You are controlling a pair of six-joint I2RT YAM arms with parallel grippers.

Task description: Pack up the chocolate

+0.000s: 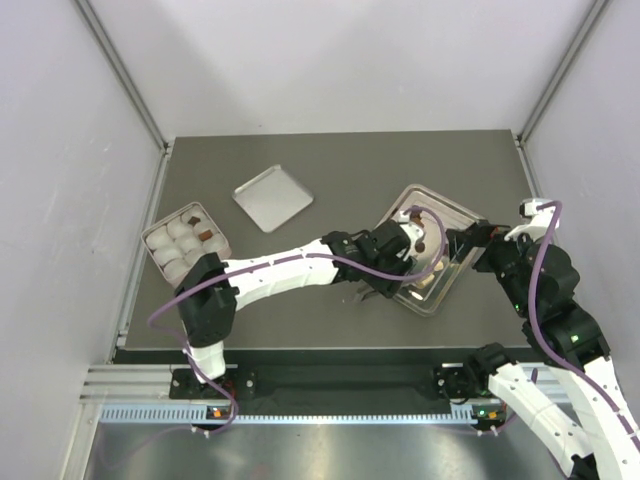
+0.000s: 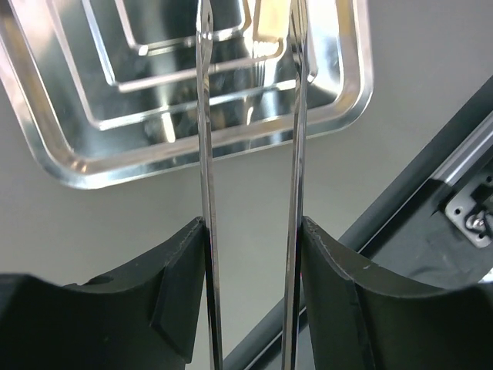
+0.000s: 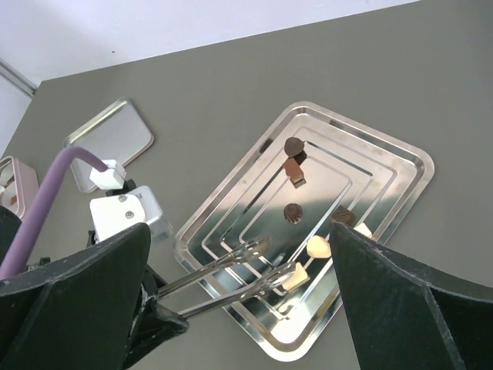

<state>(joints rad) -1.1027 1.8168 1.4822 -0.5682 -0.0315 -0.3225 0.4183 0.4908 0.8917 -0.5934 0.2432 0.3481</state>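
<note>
left gripper (image 2: 253, 231) clamped on tongs (image 2: 204, 116) | tong tips apart inside tray (image 3: 246, 212), near its rim, beside cream chocolate (image 3: 293, 277) | right gripper (image 3: 240, 231) jaws wide apart above tray

My left arm (image 1: 290, 268) reaches the steel tray (image 1: 452, 214) at centre right, chocolate (image 1: 413, 213) lying in it; compartment box (image 1: 166, 219) at left.

The top camera looked down from above and behind the arm bases, taking in the whole table (image 1: 330, 160). The left wrist camera sat tight behind the left claw (image 2: 253, 254), sighting along its tongs (image 2: 204, 154) to the steel tray (image 2: 115, 173) just ahead; the right wrist camera framed that same tray from farther back.
</note>
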